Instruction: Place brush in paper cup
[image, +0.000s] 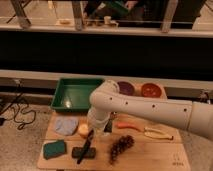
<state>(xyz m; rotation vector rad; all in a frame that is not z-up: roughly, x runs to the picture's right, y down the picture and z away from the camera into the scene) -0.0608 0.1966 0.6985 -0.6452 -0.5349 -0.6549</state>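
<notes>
The black brush shows against the wooden table at the front left. A separate flat black block lies on the table there. My white arm comes in from the right and bends down, with the gripper well above the table, by the brush's upper end. I cannot tell whether it touches the handle. No paper cup shows; my arm's wrist covers the spot behind the gripper.
A teal sponge and a grey-blue cloth lie left of the brush. A yellow round fruit sits beside the gripper. A carrot, dark grapes and a pale peel-like item lie to the right. A green tray and two bowls stand behind.
</notes>
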